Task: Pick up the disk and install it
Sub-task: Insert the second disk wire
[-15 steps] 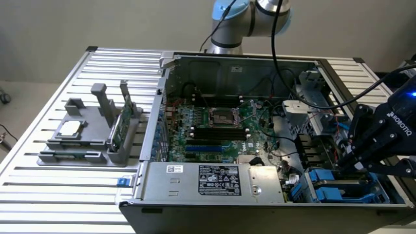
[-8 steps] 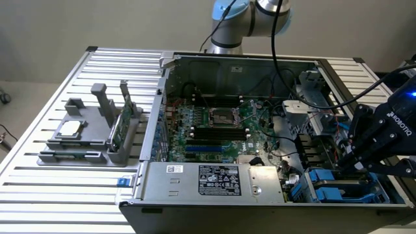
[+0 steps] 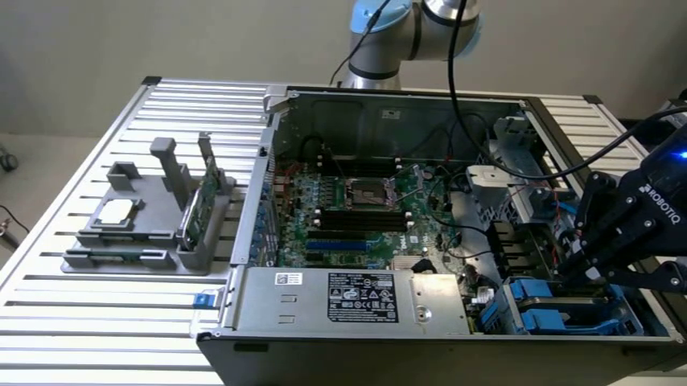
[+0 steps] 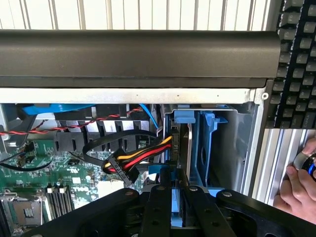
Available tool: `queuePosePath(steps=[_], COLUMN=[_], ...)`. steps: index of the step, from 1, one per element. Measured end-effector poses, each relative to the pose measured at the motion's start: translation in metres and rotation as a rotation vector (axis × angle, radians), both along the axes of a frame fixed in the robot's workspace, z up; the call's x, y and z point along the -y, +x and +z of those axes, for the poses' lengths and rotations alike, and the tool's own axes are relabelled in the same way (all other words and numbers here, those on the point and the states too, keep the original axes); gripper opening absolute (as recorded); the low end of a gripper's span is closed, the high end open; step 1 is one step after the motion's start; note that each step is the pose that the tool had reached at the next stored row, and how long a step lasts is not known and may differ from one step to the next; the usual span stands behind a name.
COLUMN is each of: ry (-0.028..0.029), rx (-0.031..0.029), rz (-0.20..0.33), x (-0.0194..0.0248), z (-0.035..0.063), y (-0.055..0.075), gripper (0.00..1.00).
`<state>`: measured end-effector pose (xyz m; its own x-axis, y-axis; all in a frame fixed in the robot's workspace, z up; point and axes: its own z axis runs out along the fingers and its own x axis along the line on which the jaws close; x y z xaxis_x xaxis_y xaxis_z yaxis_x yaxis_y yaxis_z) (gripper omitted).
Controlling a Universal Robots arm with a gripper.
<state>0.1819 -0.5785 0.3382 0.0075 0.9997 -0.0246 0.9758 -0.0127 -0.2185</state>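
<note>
the gripper (image 3: 588,272) is down inside the open computer case (image 3: 376,100) at the exterior view's right, over the drive bay (image 4: 232,143). its fingers (image 4: 158,205) are clamped on the disk (image 4: 177,205), which stands on edge in the bay, blue rails showing, beside the power cables (image 4: 136,160). a hand (image 4: 298,190) rests on the counter (image 3: 64,241) by a keyboard (image 4: 296,64).

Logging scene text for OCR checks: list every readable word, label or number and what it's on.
"ROBOTIQ": white lettering on the black gripper body, exterior view.
White label on the silver power supply: print too small to read.
Small white sticker beside it: unreadable.
Motherboard markings: too small to read.
Keyboard keys: legends unreadable.
</note>
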Motion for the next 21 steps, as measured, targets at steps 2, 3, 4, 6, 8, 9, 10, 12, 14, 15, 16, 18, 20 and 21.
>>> queuePosePath(steps=[2,3,4,6,8,9,10,12,14,15,16,18,20,21], ry=[-0.0001,0.0,0.0001,0.0004,0.0009,0.0014,0.002,0.0032,0.0043,0.0047,0.0052,0.0064,0.0079,0.0088], rx=[0.0,0.0,0.0,0.0,0.0,0.0,0.0,0.0001,0.0,0.0001,0.0,0.0,0.0,0.0], rz=[0.0,0.0,0.0,0.0,0.0,0.0,0.0,0.0,0.0,0.0,0.0,0.0,0.0,0.0], x=[0.0,0.0,0.0,0.0,0.0,-0.0001,-0.0001,0.0,0.0002,0.0003,0.0005,0.0011,0.0018,0.0023], z=[0.0001,0.0,-0.0001,-0.0001,-0.0002,-0.0002,-0.0003,-0.0006,-0.0007,-0.0007,-0.0008,-0.001,-0.0012,-0.0013], y=[-0.0004,-0.0006,-0.0008,-0.001,-0.001,-0.001,-0.001,-0.001,-0.001,-0.001,-0.001,-0.001,-0.001,-0.001], gripper=[0.16,0.16,0.16,0.16,0.16,0.16,0.16,0.16,0.16,0.16,0.16,0.16,0.16,0.16])
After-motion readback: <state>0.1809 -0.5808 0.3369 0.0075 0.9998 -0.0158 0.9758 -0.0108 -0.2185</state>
